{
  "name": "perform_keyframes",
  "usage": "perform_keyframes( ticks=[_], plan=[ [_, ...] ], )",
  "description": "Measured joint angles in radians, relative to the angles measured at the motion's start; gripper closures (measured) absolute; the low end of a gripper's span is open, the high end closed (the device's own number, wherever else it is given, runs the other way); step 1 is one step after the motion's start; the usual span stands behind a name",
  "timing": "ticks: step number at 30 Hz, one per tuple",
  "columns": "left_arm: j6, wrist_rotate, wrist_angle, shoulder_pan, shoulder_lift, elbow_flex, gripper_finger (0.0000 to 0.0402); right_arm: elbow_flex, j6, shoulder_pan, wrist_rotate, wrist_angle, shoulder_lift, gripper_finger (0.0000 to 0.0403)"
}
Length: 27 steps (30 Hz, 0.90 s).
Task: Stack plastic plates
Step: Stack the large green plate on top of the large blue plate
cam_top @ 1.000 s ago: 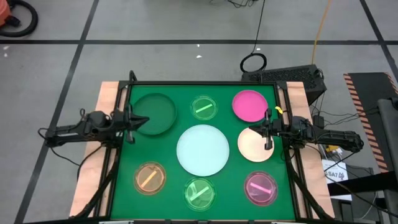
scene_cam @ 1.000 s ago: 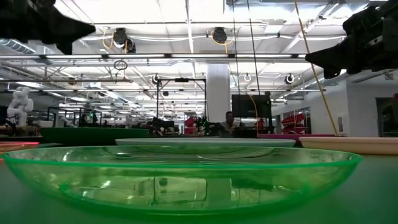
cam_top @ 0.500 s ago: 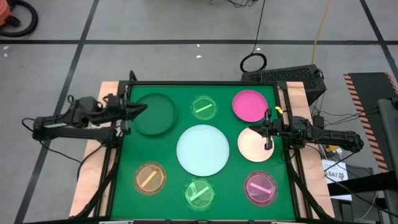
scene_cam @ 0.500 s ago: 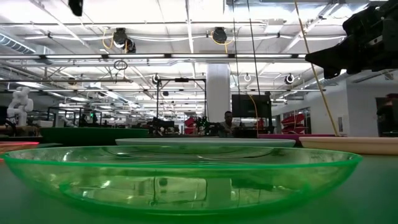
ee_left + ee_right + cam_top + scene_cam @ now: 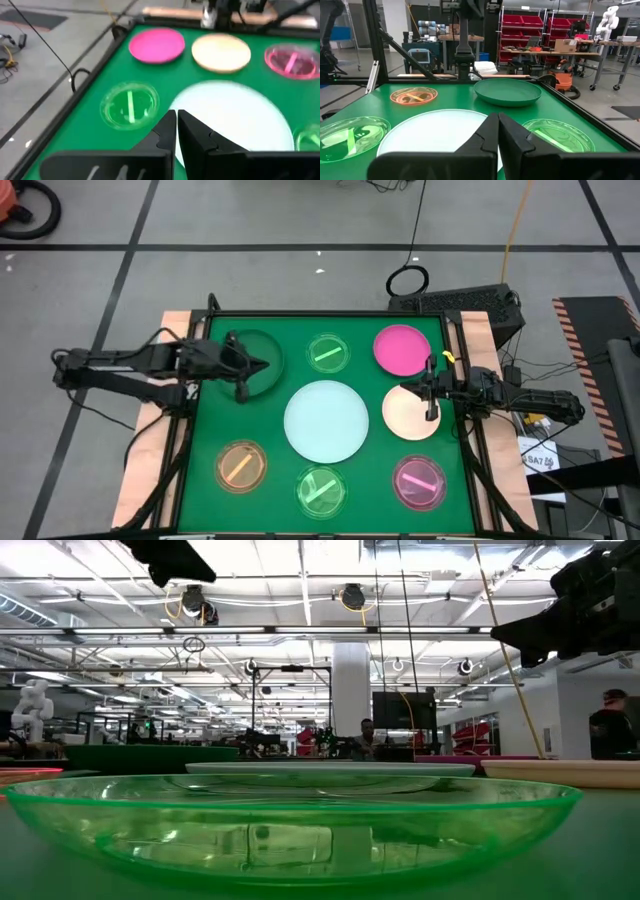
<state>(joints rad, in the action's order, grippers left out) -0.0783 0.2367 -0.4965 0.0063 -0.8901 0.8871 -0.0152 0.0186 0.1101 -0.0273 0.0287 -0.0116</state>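
Left fingers (image 5: pixel 176 131): pressed together, nothing between them. The left gripper (image 5: pixel 252 366) hangs over the dark green plate (image 5: pixel 262 358) at the far left of the counter (image 5: pixel 372 485), aimed toward the middle. Judgement: it is lining up on this plate first, but closed fingers cannot take a rim, so they must open before any grasp.

Right fingers (image 5: pixel 497 136): also closed and empty. The right gripper (image 5: pixel 428 390) sits over the far-side edge of the cream plate (image 5: pixel 410 416) at the right of the counter, arm waiting. Judgement: parked there to take the right-hand plates in turn.

Plates, none stacked, all lying flat and apart on the green surface:
- white plate (image 5: pixel 326 421), largest, centre; likely the base of the stack since nothing larger is out
- pink plate (image 5: pixel 402 349), far right, opaque, bright
- far green plate (image 5: pixel 328 353), small, translucent, pale stripe across it
- orange plate (image 5: pixel 240 466), near left, small, translucent, striped
- near green plate (image 5: pixel 321 488), near centre; fills the low view as a shallow clear-green dish with a raised rim
- striped pink plate (image 5: pixel 418 482), near right, small

Eight plates counted in the high view. Rims are thin and shallow; judged slippery to pinch
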Motion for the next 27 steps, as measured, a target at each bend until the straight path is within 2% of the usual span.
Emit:
perform_keyframes(
  ticks=[4,7,15,27],
  plan=[
    [-0.042,0.008,-0.004,-0.019,-0.049,-0.001,0.0378,0.000,-0.048,0.000,0.000,0.001,0.000,0.0403],
    [-0.055,0.065,-0.003,-0.045,-0.085,-0.001,0.0378,0.000,-0.088,0.000,0.000,0.001,0.000,0.0403],
    [-0.048,0.108,0.002,-0.061,-0.236,-0.001,0.0378,0.000,-0.319,0.000,0.000,0.002,0.000,0.0403],
    [-0.171,0.200,-0.049,-0.061,-0.367,-0.002,0.0378,0.000,-0.325,0.000,0.000,0.003,0.000,0.0403]
  ],
)
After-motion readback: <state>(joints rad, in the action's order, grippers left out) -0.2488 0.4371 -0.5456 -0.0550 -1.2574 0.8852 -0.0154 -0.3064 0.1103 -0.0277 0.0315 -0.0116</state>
